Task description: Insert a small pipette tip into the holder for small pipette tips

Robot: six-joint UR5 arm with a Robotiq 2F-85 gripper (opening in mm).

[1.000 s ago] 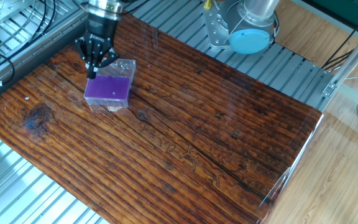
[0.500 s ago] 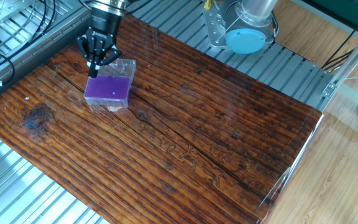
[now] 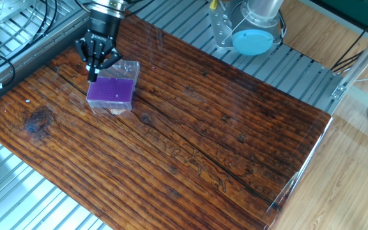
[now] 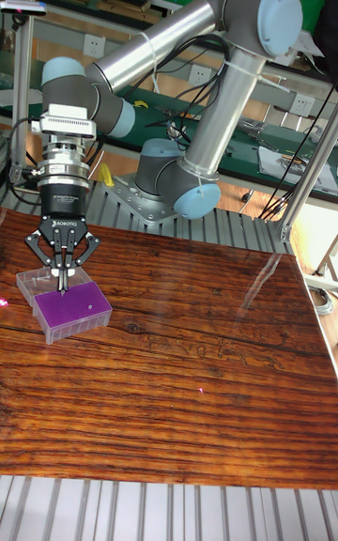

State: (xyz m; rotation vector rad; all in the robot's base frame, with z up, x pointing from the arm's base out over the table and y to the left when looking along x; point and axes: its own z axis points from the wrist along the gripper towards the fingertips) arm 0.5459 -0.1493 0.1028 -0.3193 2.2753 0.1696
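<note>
Holder for small pipette tips (image 3: pixel 112 93) sits on the wooden desk (image 3: pixel 190 147) near its far left corner, purple hole-dotted top plate facing straight up, its box turned at a slant to the desk edges; a long axis is clear, as the plate looks oblong. Right above the holder's rear edge hangs the hand (image 4: pixel 62 280), pointing down at a slant, fingers pinched together on a thin, upright pale sliver, seemingly the small pipette tip (image 4: pixel 62 276). White lettering on the hand's black body is too small to read surely.

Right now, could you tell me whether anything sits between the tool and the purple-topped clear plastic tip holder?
Nothing visible does: the tool hangs directly over the purple-topped clear plastic tip holder, near its back edge.
</note>
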